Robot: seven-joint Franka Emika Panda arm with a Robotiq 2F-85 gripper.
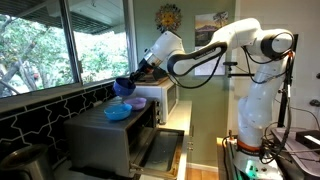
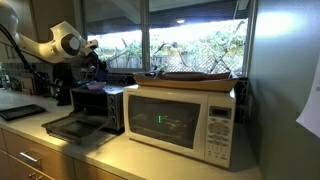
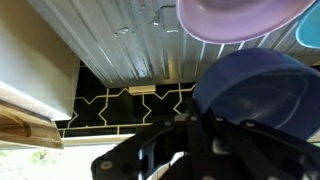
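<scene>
My gripper point(image 1: 134, 80) is shut on the rim of a dark blue bowl point(image 1: 124, 89) and holds it tilted just above the top of a toaster oven point(image 1: 112, 138). In the wrist view the dark blue bowl point(image 3: 255, 88) fills the right side, with the gripper point(image 3: 188, 132) dark and blurred beneath it. A light blue bowl point(image 1: 118, 112) and a purple bowl point(image 1: 138, 102) rest on the oven's ribbed metal top point(image 3: 130, 40). The purple bowl point(image 3: 240, 18) and light blue bowl point(image 3: 308, 30) show at the wrist view's upper right. In an exterior view the gripper point(image 2: 93, 63) hangs over the oven point(image 2: 100, 105).
The toaster oven's door point(image 2: 70, 126) lies open toward the counter front. A white microwave point(image 2: 185, 118) stands beside it with a wooden tray point(image 2: 195, 77) on top. Black tiled backsplash point(image 3: 110, 100) and windows point(image 1: 60, 40) run behind the counter.
</scene>
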